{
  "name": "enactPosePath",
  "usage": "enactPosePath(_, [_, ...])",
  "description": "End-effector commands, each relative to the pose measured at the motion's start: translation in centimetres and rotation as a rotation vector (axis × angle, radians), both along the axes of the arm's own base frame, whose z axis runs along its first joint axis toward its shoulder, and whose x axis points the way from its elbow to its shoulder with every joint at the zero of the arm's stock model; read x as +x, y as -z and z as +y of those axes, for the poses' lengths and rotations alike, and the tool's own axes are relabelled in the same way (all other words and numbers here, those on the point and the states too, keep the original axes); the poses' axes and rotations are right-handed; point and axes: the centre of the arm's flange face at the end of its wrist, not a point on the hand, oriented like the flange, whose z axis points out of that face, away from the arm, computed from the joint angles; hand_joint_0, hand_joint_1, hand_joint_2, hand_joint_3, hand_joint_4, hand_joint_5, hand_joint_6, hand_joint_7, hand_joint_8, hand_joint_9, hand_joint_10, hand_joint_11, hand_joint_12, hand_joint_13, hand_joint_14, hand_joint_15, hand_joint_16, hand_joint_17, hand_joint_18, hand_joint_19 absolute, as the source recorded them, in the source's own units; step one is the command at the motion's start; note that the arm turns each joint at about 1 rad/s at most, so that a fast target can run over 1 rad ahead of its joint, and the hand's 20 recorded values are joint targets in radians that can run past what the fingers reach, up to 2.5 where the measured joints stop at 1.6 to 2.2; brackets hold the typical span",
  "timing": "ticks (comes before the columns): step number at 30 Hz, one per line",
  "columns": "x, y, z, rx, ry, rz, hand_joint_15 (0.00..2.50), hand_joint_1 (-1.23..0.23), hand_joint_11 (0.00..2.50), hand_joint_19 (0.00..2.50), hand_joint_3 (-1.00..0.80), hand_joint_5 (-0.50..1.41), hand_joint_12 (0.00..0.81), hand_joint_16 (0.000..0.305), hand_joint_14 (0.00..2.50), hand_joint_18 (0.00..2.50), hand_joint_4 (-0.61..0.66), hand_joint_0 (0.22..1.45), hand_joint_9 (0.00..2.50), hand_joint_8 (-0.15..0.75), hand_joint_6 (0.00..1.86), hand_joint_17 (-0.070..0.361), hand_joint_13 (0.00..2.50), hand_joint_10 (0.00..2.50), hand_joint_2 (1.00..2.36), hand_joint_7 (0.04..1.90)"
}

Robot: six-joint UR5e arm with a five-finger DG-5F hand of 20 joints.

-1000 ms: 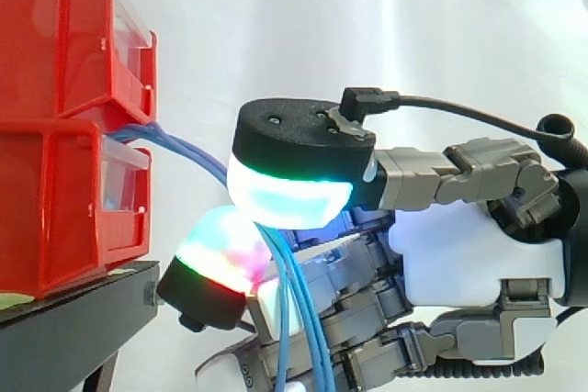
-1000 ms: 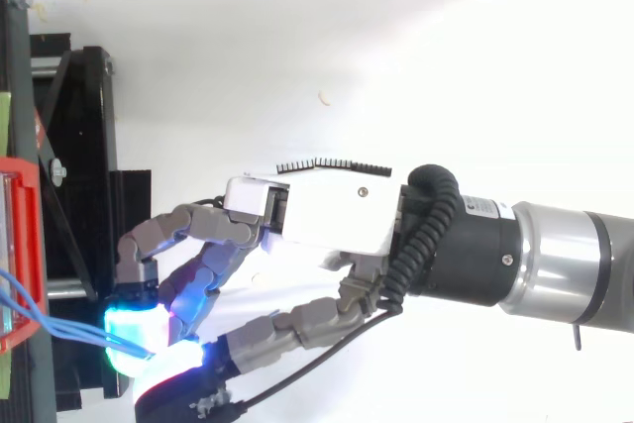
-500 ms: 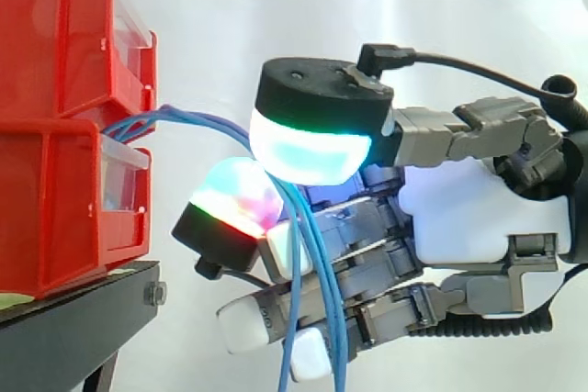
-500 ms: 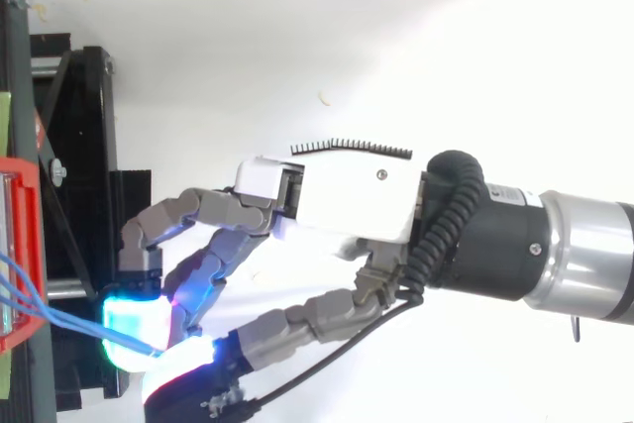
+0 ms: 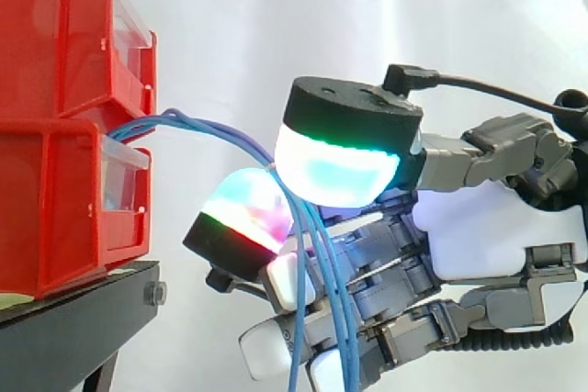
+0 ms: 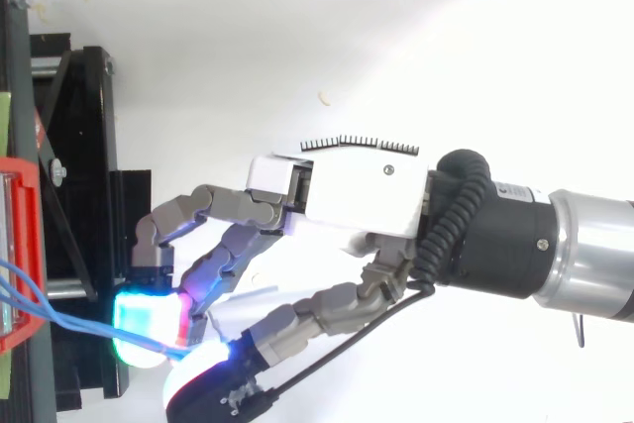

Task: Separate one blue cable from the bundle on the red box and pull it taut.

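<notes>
Two red bins are stacked at the left, the upper one (image 5: pixel 55 43) on the lower one (image 5: pixel 55 218). Thin blue cables (image 5: pixel 211 130) come out between them and arc rightward. My hand (image 5: pixel 487 227) is to the right of the bins, shut on these cables, which are pinched between a cyan-green glowing pad (image 5: pixel 335 167) and a multicoloured pad (image 5: pixel 248 218). Below the pinch, the strands hang down in front of the curled fingers. In the top view the cables (image 6: pixel 89 326) run from the red bin (image 6: pixel 20 255) to my hand (image 6: pixel 347 195).
The bins stand on a black stand (image 5: pixel 73 319), whose frame (image 6: pixel 84 146) lies left of the hand in the top view. A white curtain backs the scene. The arm comes in from the right.
The hand has moved right and a little up, away from the bins, keeping its pinch. The blue cables now span a longer arc from the bins to the pads.
</notes>
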Motion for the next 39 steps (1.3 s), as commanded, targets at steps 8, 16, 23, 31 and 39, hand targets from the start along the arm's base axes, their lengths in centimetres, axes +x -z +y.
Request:
enactPosePath(8, [0.00, -0.02, 0.03, -0.001, 0.000, 0.000, 0.42, -0.62, 0.57, 0.69, -0.50, -0.14, 0.336, 0.051, 0.01, 0.68, 0.21, 0.57, 1.04, 0.318, 0.84, 0.115, 0.87, 0.02, 1.00, 1.16])
enactPosePath(16, [0.00, -0.02, -0.09, 0.000, 0.001, 0.000, 0.43, -0.78, 0.57, 0.68, -0.19, -0.15, 0.365, 0.056, 0.01, 0.72, 0.19, 0.59, 1.00, 0.337, 0.86, 0.127, 0.89, 0.02, 1.01, 1.15])
enactPosePath(23, [0.00, -0.02, -0.21, 0.000, 0.003, 0.000, 0.43, -0.86, 0.57, 0.70, -0.11, -0.19, 0.352, 0.055, 0.01, 0.69, 0.15, 0.61, 0.89, 0.315, 0.88, 0.124, 0.84, 0.01, 1.02, 1.09])
enactPosePath(31, [0.01, 0.10, -0.21, 0.000, 0.003, 0.001, 0.43, -0.91, 0.56, 0.68, -0.12, -0.20, 0.335, 0.052, 0.01, 0.66, 0.12, 0.66, 0.82, 0.288, 0.88, 0.118, 0.79, 0.01, 1.02, 1.09])
enactPosePath(39, [0.01, 0.10, -0.10, -0.002, 0.003, 0.002, 0.42, -0.86, 0.54, 0.70, -0.17, -0.19, 0.345, 0.054, 0.01, 0.67, 0.15, 0.62, 0.84, 0.301, 0.86, 0.122, 0.80, 0.01, 1.02, 1.07])
